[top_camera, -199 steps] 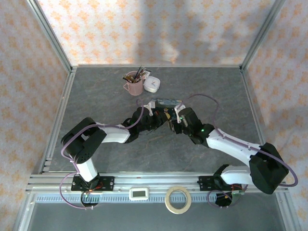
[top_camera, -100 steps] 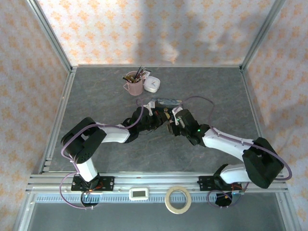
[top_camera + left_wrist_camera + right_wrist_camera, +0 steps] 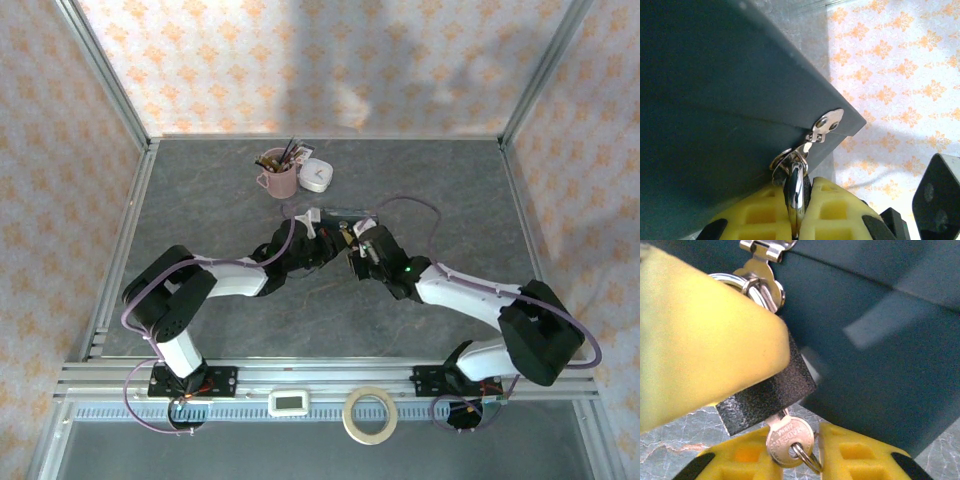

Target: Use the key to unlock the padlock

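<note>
The padlock (image 3: 767, 392) has a dark textured body, and its silver shackle (image 3: 735, 280) hangs through the hasp (image 3: 762, 252) of the dark blue tin (image 3: 880, 365). My left gripper (image 3: 797, 182) is shut on the padlock (image 3: 796, 195), seen edge-on between the yellow pads. The key (image 3: 789, 440) sits in the bottom of the padlock. Its round head lies between the pads of my right gripper (image 3: 794, 432), which are closed in on the head and its ring. In the top view both grippers, left (image 3: 330, 246) and right (image 3: 356, 252), meet beside the tin (image 3: 345, 212).
A pink mug of brushes (image 3: 277, 178) and a white round box (image 3: 316, 176) stand behind the tin. A tape roll (image 3: 369, 414) and a small white device (image 3: 291, 402) lie on the front rail. Metal frame posts border the grey table (image 3: 200, 200).
My right gripper has moved a little left, up to the padlock, and its jaws have closed in around the key's head. The left arm has moved only slightly.
</note>
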You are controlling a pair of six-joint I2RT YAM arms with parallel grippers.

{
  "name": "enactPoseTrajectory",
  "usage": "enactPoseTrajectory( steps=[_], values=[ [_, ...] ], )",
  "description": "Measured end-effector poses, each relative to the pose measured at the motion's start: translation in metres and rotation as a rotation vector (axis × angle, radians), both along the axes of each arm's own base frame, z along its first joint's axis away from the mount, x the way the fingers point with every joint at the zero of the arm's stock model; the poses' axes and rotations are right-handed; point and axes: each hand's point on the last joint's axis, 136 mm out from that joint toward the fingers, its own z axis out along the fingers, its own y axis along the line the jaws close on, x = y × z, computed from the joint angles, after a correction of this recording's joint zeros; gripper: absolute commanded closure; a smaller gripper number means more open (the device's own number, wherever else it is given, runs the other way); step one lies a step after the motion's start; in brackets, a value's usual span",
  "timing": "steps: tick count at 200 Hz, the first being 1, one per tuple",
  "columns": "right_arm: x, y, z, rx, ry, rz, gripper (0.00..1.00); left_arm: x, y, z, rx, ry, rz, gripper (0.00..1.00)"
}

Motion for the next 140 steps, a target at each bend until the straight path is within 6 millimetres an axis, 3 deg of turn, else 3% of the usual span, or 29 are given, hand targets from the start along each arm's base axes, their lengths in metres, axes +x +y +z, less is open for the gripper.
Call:
enactPoseTrajectory(
  steps=[34,69,140],
  values=[
    [0.001,0.002,0.002,0.008,0.011,-0.006,1.00,0.002,0.006,0.001,0.024,-0.013,0.006,1.00],
    [-0.001,0.004,-0.002,0.066,0.105,0.027,1.00,-0.002,0.009,-0.002,0.070,-0.088,-0.023,1.00],
    [-0.019,0.017,-0.014,0.395,0.438,0.155,1.00,-0.018,0.015,-0.011,0.189,-0.325,-0.131,1.00]
  ],
)
